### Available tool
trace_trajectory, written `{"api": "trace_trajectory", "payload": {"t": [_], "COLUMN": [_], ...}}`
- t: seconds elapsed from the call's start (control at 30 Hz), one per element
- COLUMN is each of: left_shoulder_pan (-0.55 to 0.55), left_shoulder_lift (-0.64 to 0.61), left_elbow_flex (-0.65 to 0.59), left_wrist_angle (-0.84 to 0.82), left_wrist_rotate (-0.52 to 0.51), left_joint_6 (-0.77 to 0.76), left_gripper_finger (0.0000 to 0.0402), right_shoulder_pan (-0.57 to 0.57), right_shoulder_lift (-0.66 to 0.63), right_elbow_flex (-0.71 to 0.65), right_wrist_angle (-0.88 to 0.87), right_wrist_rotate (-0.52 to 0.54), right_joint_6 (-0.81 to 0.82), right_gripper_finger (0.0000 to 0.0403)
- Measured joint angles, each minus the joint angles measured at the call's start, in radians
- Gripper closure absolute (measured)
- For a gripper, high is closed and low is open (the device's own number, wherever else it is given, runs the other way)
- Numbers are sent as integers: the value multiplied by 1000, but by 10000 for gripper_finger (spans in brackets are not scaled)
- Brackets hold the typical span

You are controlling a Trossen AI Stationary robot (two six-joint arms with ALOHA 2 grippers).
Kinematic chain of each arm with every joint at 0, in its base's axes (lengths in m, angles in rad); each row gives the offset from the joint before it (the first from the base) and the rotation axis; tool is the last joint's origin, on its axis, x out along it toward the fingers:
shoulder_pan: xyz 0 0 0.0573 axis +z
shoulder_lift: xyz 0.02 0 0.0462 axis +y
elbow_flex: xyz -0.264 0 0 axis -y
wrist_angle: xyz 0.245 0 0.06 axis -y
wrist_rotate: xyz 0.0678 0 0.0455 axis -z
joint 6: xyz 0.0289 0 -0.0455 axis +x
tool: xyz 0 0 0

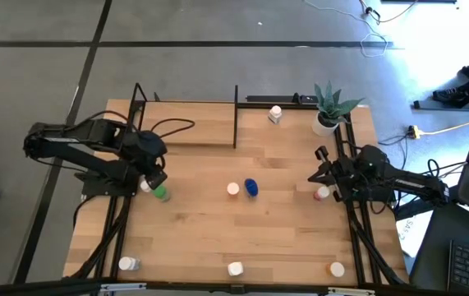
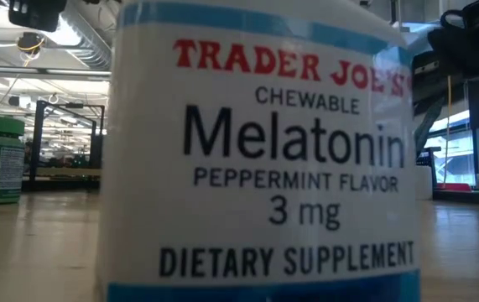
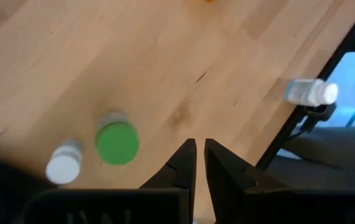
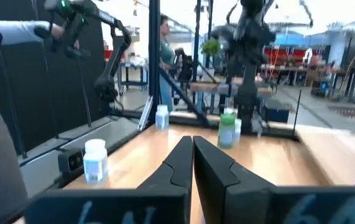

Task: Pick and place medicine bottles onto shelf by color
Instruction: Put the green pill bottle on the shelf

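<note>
Small medicine bottles stand scattered on the wooden table. A green one (image 1: 160, 193) and a white-capped one (image 1: 146, 186) stand just below my left gripper (image 1: 154, 176), which hangs shut above the table and points steeply down, with the green cap (image 3: 117, 142) to one side of its fingers. A white-capped bottle (image 1: 232, 189) and a blue one (image 1: 251, 187) stand mid-table. A white-capped pink bottle (image 1: 323, 193) stands beside my right gripper (image 1: 313, 176), which is shut, level and pointing toward the table's left. The shelf (image 1: 189, 123) stands at the far left.
A white bottle (image 1: 275, 113) and a potted plant (image 1: 329, 107) stand at the far edge. Three more bottles (image 1: 127, 263) (image 1: 234, 268) (image 1: 336, 268) stand along the near edge; the middle one (image 2: 256, 151) fills the low view. Black posts (image 1: 236, 115) frame the shelf.
</note>
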Motion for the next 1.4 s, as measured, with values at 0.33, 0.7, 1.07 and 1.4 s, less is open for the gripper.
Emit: {"api": "trace_trajectory", "payload": {"t": [0.33,0.7,1.07,1.4], "left_shoulder_pan": [-23,-64,-93,-93], "left_shoulder_lift": [0,0,0,0], "left_elbow_flex": [-32,-33,-33,-34], "left_wrist_angle": [-47,-46,-46,-84], "left_wrist_rotate": [-2,-34,-43,-95], "left_joint_6": [-6,-5,-113,-112], "left_gripper_finger": [374,374,374,374], "right_shoulder_pan": [0,0,0,0], "right_shoulder_lift": [146,534,755,777], "right_elbow_flex": [226,537,718,729], "right_wrist_angle": [-191,-453,-525,-526], "right_wrist_rotate": [8,0,-19,-19], "right_joint_6": [55,64,81,79], "right_gripper_finger": [385,385,385,385]}}
